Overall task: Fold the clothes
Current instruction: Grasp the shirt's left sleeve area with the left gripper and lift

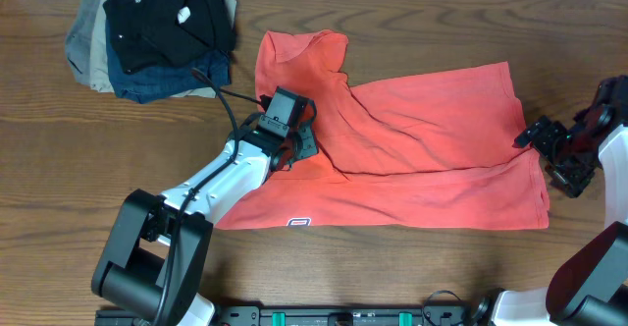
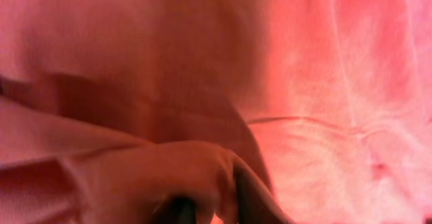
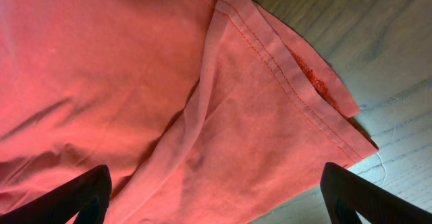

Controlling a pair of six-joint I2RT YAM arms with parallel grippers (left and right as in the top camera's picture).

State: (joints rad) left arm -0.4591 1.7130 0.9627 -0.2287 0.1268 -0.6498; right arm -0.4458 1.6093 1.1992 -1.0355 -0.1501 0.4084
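The coral-red T-shirt lies across the middle of the table, its left part pulled over and bunched. A small white label shows at its front edge. My left gripper sits at the shirt's left side, slightly open and opening at a fold of the cloth; its wrist view is filled with red fabric. My right gripper is at the shirt's right edge, open, its fingers spread wide above the stitched hem.
A pile of folded black, navy and tan garments lies at the back left. Bare wooden table runs behind the shirt, and also to its right.
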